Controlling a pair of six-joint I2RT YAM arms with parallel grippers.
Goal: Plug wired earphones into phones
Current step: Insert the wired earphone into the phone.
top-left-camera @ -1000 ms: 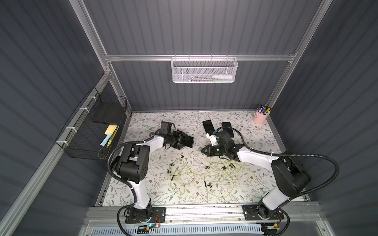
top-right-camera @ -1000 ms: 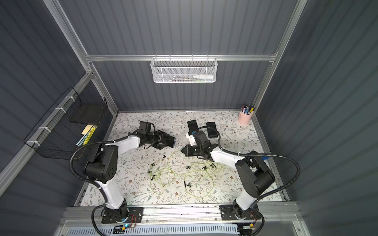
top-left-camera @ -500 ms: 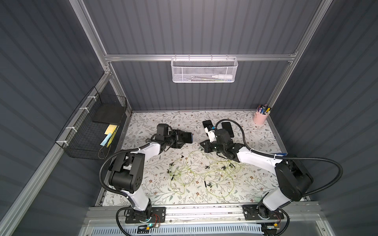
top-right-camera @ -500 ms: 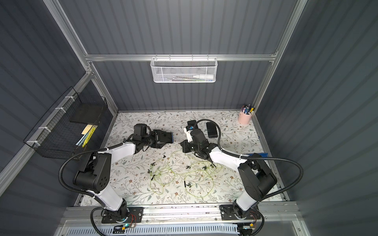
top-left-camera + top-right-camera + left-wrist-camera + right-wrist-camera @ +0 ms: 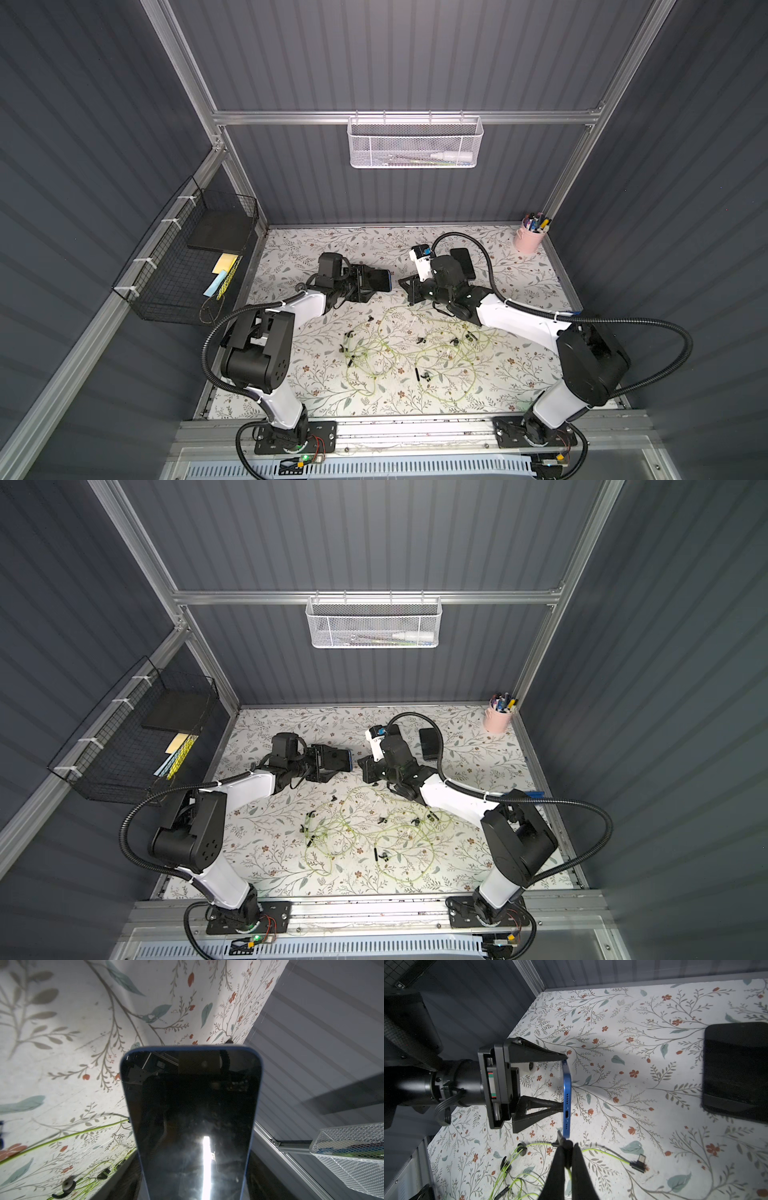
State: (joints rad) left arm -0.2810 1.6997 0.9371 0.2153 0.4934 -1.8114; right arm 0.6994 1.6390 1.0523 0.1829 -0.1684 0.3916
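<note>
In both top views my left end effector (image 5: 365, 283) is clamped across the sides of the blue-rimmed phone (image 5: 380, 280), whose free end points at the right end effector (image 5: 409, 286). The wired earphones (image 5: 399, 353) lie tangled on the counter (image 5: 291, 249), nearer the arm bases. A second phone (image 5: 463, 262) lies flat behind the right arm.

In the left wrist view, the held phone's dark screen (image 5: 191, 1115) fills the middle, with green cords beside it.

In the right wrist view, the right end effector (image 5: 565, 1145) is closed on a small plug (image 5: 559, 1136). The plug sits at the corner of the phone's blue end edge, off to one side of the port (image 5: 566, 1114). I can't tell if it touches.
</note>
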